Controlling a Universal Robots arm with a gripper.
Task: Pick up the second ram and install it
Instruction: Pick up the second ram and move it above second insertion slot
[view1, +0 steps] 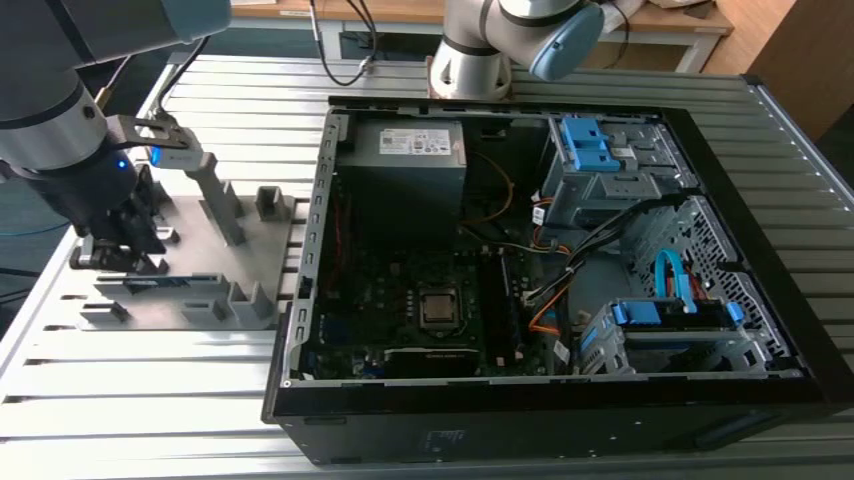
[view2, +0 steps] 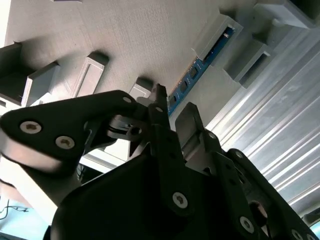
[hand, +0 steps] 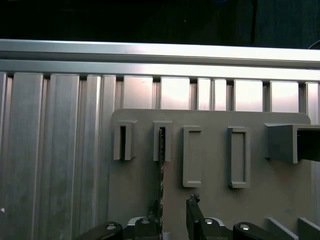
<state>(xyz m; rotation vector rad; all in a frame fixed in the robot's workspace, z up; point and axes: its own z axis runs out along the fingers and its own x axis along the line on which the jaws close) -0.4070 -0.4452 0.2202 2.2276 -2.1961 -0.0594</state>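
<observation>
The second ram (view1: 160, 284) is a thin dark stick with a bluish patch, standing on edge in slotted grey holder blocks on a grey plate (view1: 187, 315), at the exterior view's left. My gripper (view1: 115, 260) hangs low over that plate at one end of the stick. In the first wrist view the ram (hand: 161, 172) shows edge-on, running from a slot block down between my fingertips (hand: 192, 206), closer to one finger than the other. In the second wrist view the ram (view2: 200, 67) runs diagonally into the gap of my gripper (view2: 173, 111). The jaws stand open around it.
An open computer case (view1: 304, 250) lies beside the plate, with the motherboard (view1: 427, 300) and blue drive brackets (view1: 587, 145) inside. Taller grey holder blocks (view1: 220, 200) stand on the plate. A second arm's base (view1: 467, 60) stands at the back of the ribbed aluminium table (view1: 134, 400).
</observation>
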